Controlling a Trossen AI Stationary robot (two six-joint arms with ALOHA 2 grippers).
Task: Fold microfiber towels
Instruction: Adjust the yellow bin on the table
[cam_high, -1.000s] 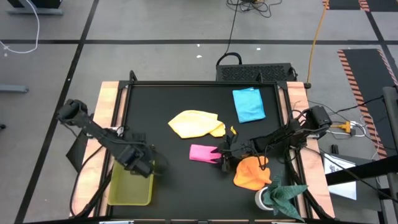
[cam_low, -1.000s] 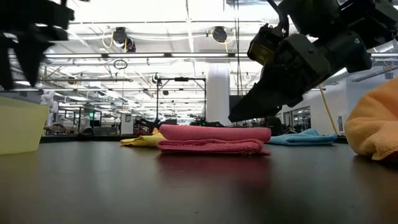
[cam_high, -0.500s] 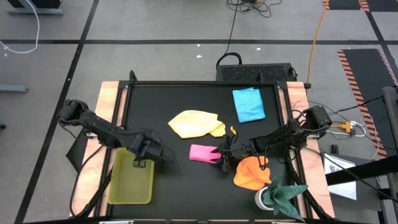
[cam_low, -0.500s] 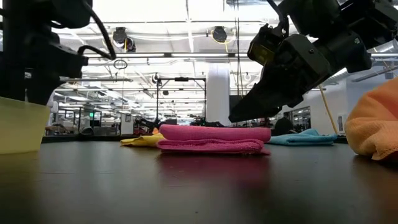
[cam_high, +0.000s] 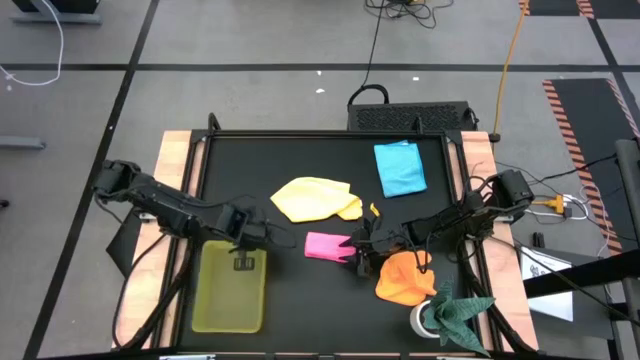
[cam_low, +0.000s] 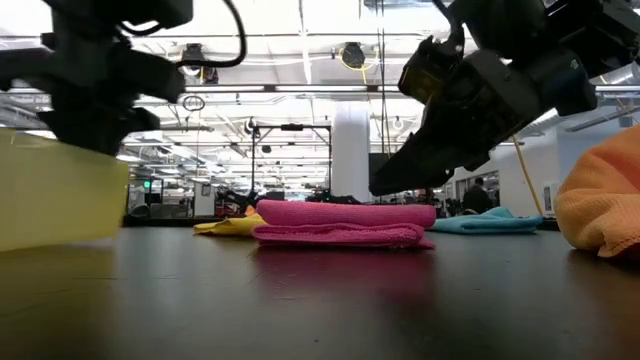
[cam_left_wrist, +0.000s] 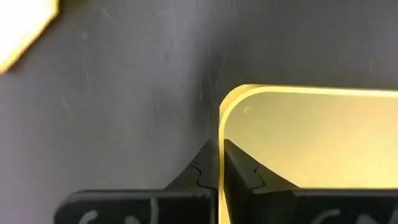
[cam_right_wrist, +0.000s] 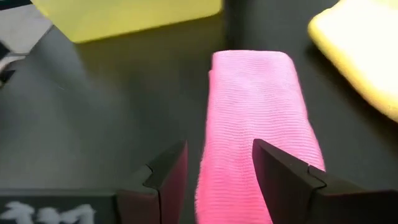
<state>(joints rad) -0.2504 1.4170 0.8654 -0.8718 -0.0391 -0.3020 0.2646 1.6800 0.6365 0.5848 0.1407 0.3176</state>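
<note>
Pink towel (cam_right_wrist: 255, 124) folded — tray (cam_high: 231, 290) pinched

My left gripper (cam_left_wrist: 219, 163) clamps the tray's rim; right gripper (cam_right_wrist: 217, 163) gapes over the towel — soft, limp; I'd pinch its edge.

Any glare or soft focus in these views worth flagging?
Low view: bright ceiling lights behind, and the translucent yellow-green tray and orange microfiber towel close to the lens look soft. Left wrist view: a blown-out yellow patch in one corner. Right wrist view: the folded pink microfiber towel shows its weave clearly.
</note>
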